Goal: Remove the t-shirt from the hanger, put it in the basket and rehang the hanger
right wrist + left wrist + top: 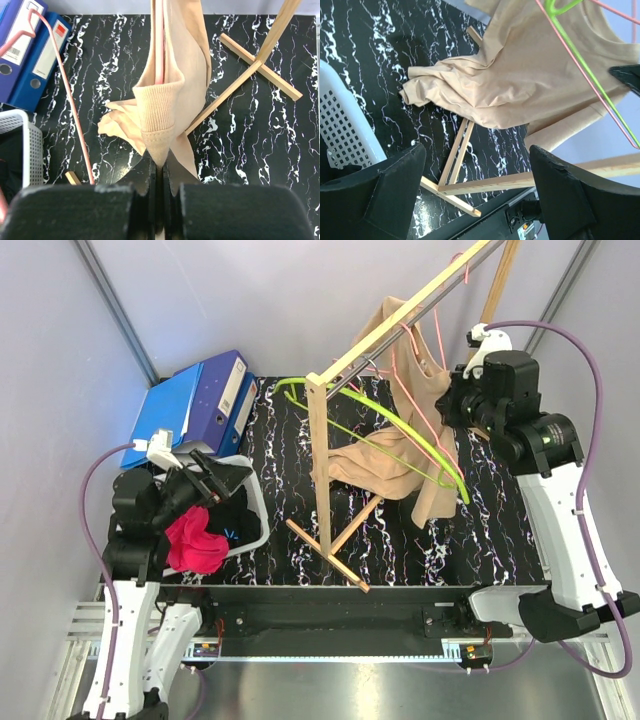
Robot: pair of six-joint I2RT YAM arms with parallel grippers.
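One wooden rack (322, 460): could be toppled if snagged shirt is pulled. One beige t-shirt (385, 465): hung on pink hanger (159, 50), hem slumped on table (500, 540); collar could be stretched. One white basket (258, 515). Two blue binders (200, 400). Hangers counted: two pink, one green hanger (400, 425). Right gripper (159, 172) clenched on collar. Left gripper (476, 150) released, empty, near basket.
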